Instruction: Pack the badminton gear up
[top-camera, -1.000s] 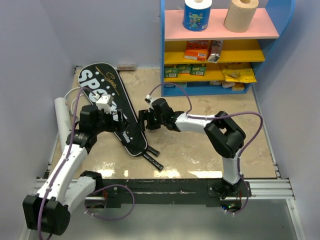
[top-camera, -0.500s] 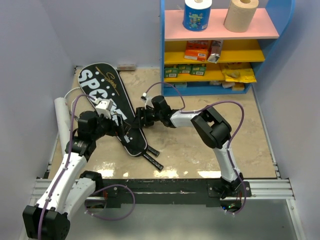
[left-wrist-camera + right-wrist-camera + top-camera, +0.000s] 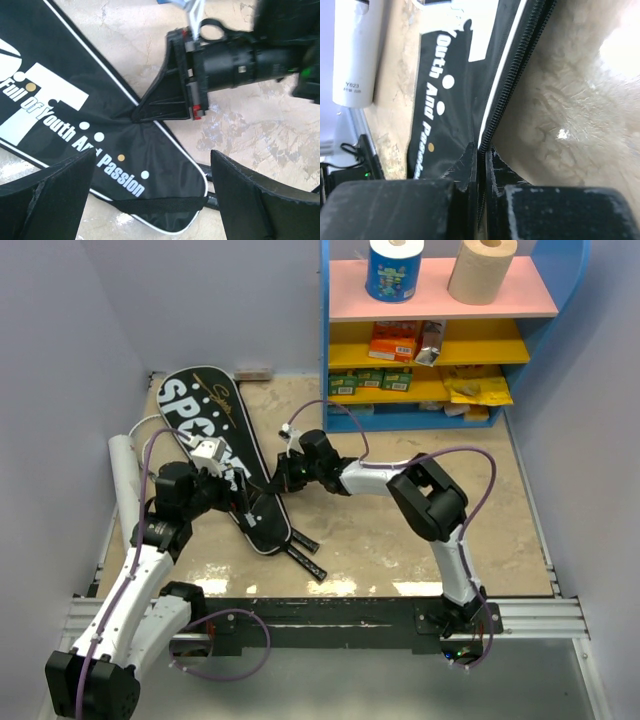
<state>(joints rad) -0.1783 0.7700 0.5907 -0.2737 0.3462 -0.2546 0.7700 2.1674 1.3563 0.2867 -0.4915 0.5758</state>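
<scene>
The black cover (image 3: 205, 420), lettered "SPORT" in white, lies slanted on the floor, and two black racket handles (image 3: 303, 550) stick out of its narrow end. My right gripper (image 3: 284, 478) is shut on the cover's zipper edge (image 3: 507, 100), with the jaws pressed flat on the seam (image 3: 481, 152). My left gripper (image 3: 243, 500) hovers open over the cover's narrow end (image 3: 150, 170), with wide-spread fingers (image 3: 47, 200) on either side and nothing between them. The right gripper's fingers (image 3: 162, 100) show in the left wrist view. A long white tube (image 3: 125, 478) lies along the left wall and shows again as the white tube (image 3: 355, 55).
A blue shelf unit (image 3: 325, 340) stands at the back right with paper rolls (image 3: 395, 268) on top and orange and yellow packets (image 3: 395, 340) below. Walls close in on the left and right. A black rail (image 3: 330, 610) runs along the near edge.
My right gripper has slid left onto the cover's edge and closed on it. My left arm has shifted slightly and stays open over the narrow end.
</scene>
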